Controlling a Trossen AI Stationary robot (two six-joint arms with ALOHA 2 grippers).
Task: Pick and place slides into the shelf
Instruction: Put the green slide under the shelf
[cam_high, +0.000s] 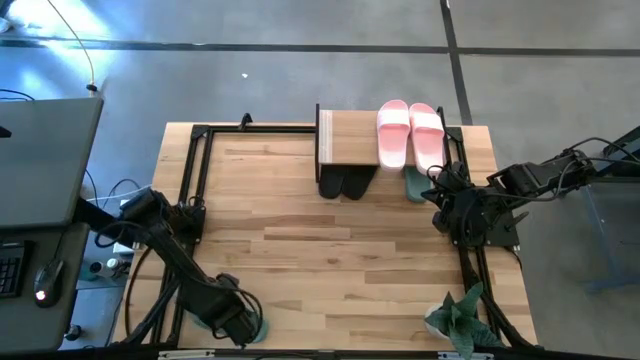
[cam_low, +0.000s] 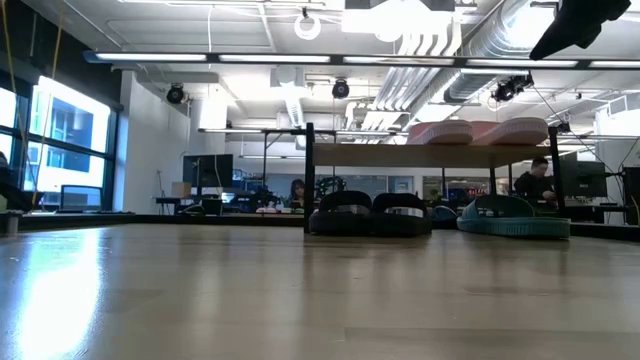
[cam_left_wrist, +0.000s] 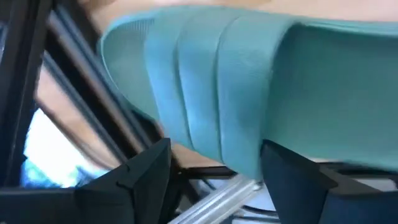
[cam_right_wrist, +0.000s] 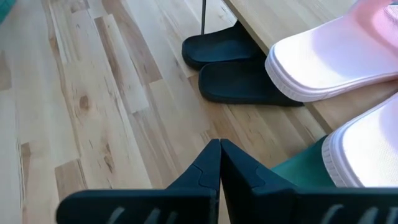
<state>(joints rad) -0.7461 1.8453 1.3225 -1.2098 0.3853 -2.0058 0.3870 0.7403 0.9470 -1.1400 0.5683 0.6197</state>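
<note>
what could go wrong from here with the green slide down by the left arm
The left hand stands open around the green slide at the table's near edge. Closing on the soft strap alone might let it sag or slip, and a nudge could push it off the edge. Its mate lies under the shelf's board, close to the right hand, which is shut, so carrying this one over may crowd that arm.
</note>
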